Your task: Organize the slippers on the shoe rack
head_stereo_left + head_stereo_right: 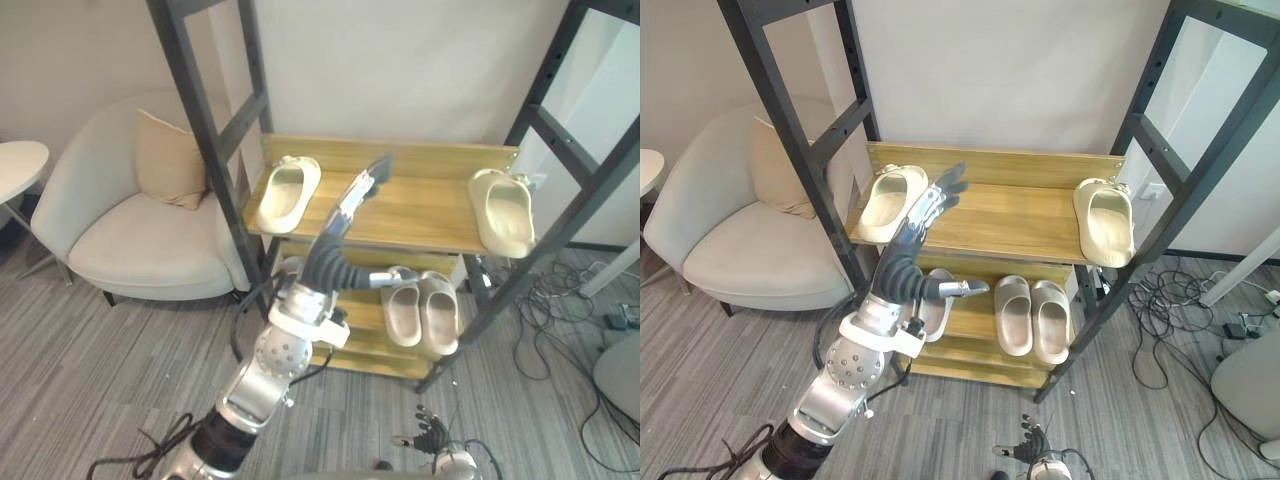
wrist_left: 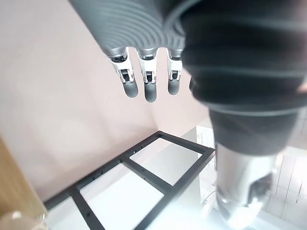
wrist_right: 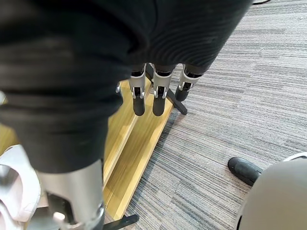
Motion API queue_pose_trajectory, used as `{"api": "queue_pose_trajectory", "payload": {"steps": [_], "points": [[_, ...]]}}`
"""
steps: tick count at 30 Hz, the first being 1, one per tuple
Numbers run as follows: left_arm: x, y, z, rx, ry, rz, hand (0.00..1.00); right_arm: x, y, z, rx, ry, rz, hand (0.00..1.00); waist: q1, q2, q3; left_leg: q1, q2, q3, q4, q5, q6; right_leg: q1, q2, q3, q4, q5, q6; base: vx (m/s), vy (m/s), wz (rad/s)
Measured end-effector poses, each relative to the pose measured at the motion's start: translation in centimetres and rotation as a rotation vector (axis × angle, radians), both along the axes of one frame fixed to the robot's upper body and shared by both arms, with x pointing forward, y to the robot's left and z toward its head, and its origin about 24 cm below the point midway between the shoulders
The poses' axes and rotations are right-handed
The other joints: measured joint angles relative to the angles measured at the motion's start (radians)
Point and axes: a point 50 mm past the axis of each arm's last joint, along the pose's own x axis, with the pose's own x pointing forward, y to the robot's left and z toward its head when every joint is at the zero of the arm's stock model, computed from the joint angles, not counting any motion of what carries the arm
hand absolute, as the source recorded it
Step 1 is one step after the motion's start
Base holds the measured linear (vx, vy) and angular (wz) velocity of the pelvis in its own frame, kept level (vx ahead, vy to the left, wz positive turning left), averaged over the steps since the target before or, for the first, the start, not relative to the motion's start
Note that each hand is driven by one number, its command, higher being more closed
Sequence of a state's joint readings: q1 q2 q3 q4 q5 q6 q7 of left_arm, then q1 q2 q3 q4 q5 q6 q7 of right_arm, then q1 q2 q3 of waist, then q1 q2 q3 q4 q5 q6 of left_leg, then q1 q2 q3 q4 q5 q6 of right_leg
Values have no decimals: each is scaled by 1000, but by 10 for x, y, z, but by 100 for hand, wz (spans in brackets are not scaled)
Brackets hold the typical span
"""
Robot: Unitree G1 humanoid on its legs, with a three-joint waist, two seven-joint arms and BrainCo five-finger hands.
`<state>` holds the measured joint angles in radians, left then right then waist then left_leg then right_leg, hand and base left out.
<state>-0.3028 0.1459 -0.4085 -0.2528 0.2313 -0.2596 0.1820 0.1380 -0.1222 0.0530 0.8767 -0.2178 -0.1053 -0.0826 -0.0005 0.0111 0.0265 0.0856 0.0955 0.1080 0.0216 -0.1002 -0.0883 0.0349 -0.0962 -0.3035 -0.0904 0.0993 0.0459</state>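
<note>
While the right hand (image 1: 432,437) hangs low near the floor with fingers loose, the left hand (image 1: 352,205) hovers empty, fingers straight, over the shoe rack (image 1: 420,215); a pair of slippers (image 1: 422,312) sits on the lower shelf; on the top shelf the left slipper (image 1: 288,192) and right slipper (image 1: 502,210) lie well apart; pairing them seems the step in hand, so the next move calls for a grasp.
</note>
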Motion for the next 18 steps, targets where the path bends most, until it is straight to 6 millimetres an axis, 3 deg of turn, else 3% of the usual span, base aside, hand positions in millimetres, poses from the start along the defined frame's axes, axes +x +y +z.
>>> {"api": "queue_pose_trajectory", "payload": {"steps": [3, 4, 8, 15, 18], "points": [[30, 27, -13, 54, 70, 154, 0, 5, 0, 2, 3, -12, 7, 0, -13, 1, 0, 8, 4, 20, -2, -5, -7, -5, 7, 18, -6, 2, -2, 0, 9, -19], [42, 46, -20, 75, 114, 248, 0, 8, 0, 3, 1, -19, 9, 0, -19, 0, 0, 8, 5, 26, -4, -5, -8, -18, 8, 25, -6, 3, -3, 25, 6, -16], [59, 83, -26, 103, 166, 406, 0, 9, -4, 5, -6, -20, 16, 0, -25, -3, 5, 3, 5, 41, -8, -6, -8, -35, 11, 40, -7, 13, -3, 36, 11, -14], [80, 134, -3, 136, 136, 617, 0, 11, -4, 6, 2, -24, 25, 0, -34, -22, 23, 1, -5, 45, -15, -8, -4, -45, 4, 45, -8, 17, 2, 7, 10, -3], [84, 141, 2, 148, 130, 641, 0, 11, -4, 6, 7, -22, 28, 0, -41, -21, 29, -11, -9, 49, -16, -9, -2, -60, 2, 53, -8, 20, 3, -14, 13, -7]]}}
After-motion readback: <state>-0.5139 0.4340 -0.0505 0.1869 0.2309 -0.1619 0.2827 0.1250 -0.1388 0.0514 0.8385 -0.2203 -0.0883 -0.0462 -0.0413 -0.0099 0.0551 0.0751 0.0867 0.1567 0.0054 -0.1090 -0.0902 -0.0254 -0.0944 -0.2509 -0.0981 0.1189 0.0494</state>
